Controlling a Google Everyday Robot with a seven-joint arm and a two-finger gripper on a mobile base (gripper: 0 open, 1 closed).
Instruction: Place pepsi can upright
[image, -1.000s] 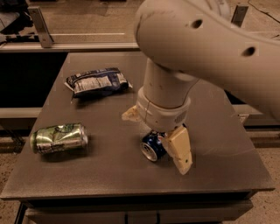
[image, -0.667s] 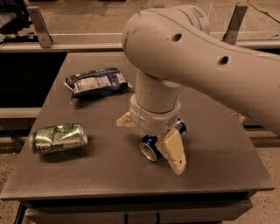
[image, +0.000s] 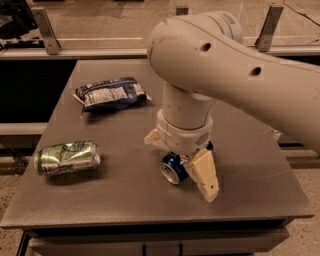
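The pepsi can (image: 173, 170) is dark blue and lies on its side on the grey table (image: 125, 195), right of centre, with its silver end facing the front left. My gripper (image: 179, 157) hangs from the large beige arm straight over the can. One beige finger (image: 205, 176) is at the can's front right and the other finger (image: 152, 138) at its back left. The fingers stand apart on either side of the can, wider than the can. The wrist hides the can's far half.
A green-silver can (image: 67, 158) lies on its side at the table's front left. A dark blue chip bag (image: 111, 93) lies at the back left. The table's front edge is close below the gripper. A metal rail runs behind the table.
The arm has come down a little over the can. The pepsi can has stayed in about the same place on the table.
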